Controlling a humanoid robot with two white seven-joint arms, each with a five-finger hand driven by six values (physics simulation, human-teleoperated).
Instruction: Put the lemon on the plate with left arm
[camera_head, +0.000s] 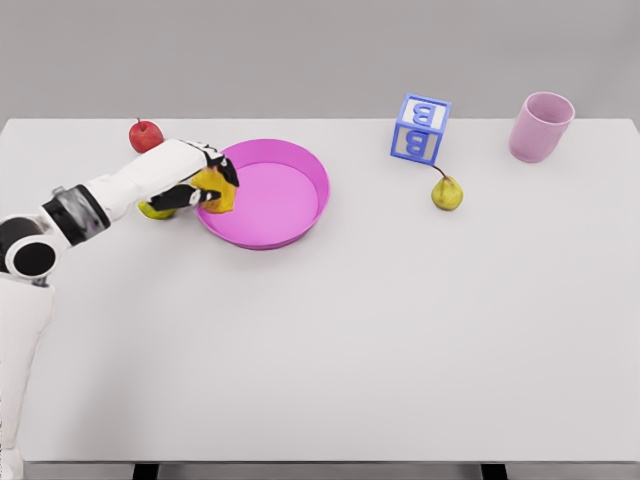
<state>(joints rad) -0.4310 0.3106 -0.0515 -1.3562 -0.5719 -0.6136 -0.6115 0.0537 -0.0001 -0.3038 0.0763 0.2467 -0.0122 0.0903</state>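
Flanking plate (300, 170): apple (146, 134), pear (446, 192).

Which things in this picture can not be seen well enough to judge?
- Lemon: head view, mostly wrapped by the left hand; whether it touches the plate rim is unclear.
- Yellow-green object: the left forearm covers most of it; its kind cannot be told.
- Apple: its lower part sits behind the arm.
- Right arm: not in view.
- Block: only two faces show.
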